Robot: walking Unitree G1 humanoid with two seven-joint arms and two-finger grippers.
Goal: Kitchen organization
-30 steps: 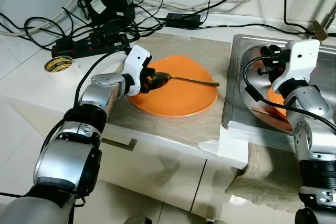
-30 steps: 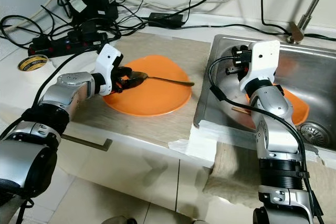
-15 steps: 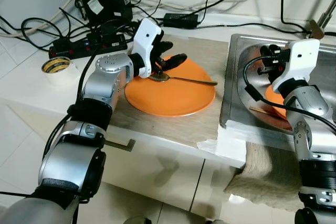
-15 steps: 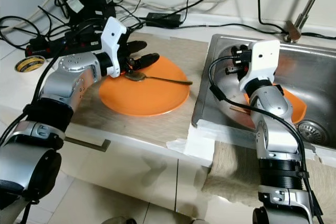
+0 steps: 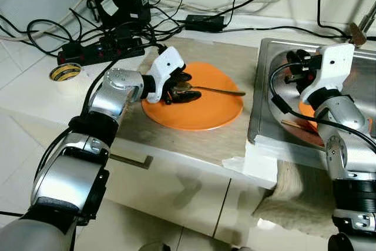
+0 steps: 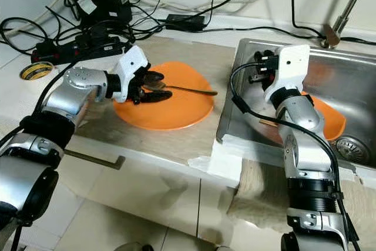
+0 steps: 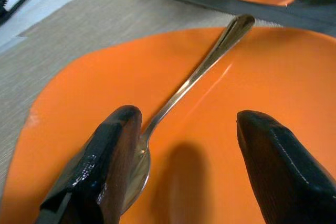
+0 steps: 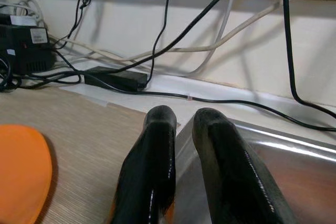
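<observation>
On the counter, the left gripper (image 7: 181, 156) is spread wide over the orange plate (image 5: 202, 110), one finger above the bowl of the metal spoon (image 7: 199, 74), which lies on the plate with its handle pointing toward the sink (image 5: 276, 48). To grasp cleanly, it should centre the fingers on either side of the bowl's neck, lower until they graze the plate, then close slowly. The right gripper (image 8: 181, 124) hovers over the sink, fingers nearly together and holding nothing.
</observation>
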